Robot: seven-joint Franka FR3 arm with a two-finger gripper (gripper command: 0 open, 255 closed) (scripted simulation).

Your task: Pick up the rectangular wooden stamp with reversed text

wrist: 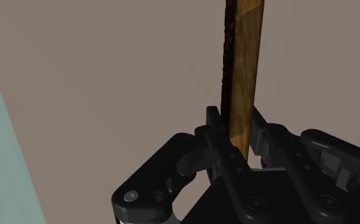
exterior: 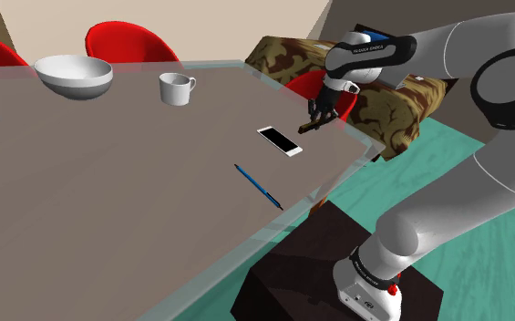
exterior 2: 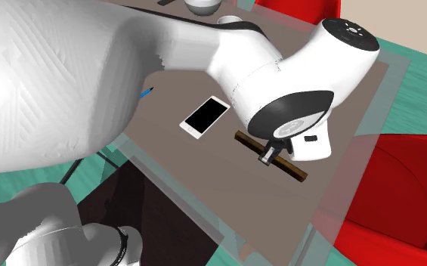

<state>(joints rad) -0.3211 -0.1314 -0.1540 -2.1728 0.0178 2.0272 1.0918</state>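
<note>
On the table (exterior: 109,201) a blue pen (exterior: 258,186) lies near the phone (exterior: 279,140); a mug (exterior: 175,88) and a bowl (exterior: 74,76) stand well beyond it. Just beside the phone the arm (exterior: 483,82) bends down — its gripper (wrist: 236,121) clasps the long wooden stamp (wrist: 242,76).

Home dining rm: table (exterior: 109,182) w/ bowl (exterior: 74,76), mug (exterior: 175,88), red chairs (exterior: 134,43)
</note>
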